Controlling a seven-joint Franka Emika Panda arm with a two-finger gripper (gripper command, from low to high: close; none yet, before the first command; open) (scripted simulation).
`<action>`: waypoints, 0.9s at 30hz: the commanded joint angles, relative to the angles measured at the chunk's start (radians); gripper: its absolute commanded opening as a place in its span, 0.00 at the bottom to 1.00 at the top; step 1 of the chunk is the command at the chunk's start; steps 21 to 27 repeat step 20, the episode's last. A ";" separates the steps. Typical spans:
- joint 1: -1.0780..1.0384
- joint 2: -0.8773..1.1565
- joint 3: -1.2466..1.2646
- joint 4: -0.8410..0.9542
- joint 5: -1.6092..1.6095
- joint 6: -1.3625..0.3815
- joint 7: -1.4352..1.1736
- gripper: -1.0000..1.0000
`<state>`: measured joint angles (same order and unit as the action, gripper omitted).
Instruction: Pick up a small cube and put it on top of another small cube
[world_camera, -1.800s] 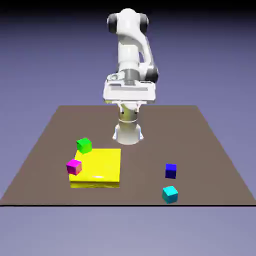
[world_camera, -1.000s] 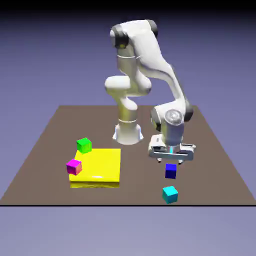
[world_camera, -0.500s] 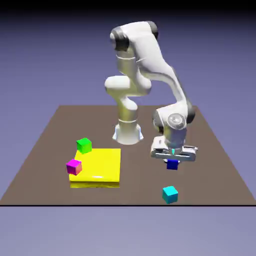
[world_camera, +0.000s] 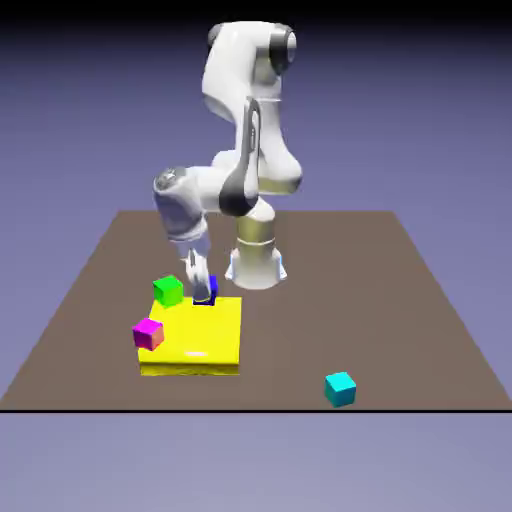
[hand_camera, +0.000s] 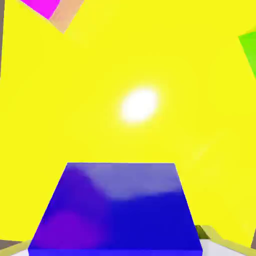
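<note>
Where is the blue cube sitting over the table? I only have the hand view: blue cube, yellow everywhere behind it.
Observer: The end effector holds the blue cube at the far corner of the yellow slab, on the exterior view's left, just beside the green cube.
Operator: Any cubes outside my frame?
Observer: One. A cyan cube stands alone on the table, near the front edge on the exterior view's right, well away from the slab.
Operator: The pink corner I see, where is that?
Observer: That pink cube is at the slab's left edge, nearer the camera than the green one.
</note>
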<state>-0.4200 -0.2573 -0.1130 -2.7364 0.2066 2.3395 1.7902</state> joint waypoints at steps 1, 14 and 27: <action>-0.020 -0.032 -0.036 -0.018 0.004 -0.002 0.031 0.00; -0.074 -0.114 -0.317 -0.172 0.198 0.147 0.128 0.00; -0.076 -0.117 -0.317 -0.172 0.195 0.144 0.130 1.00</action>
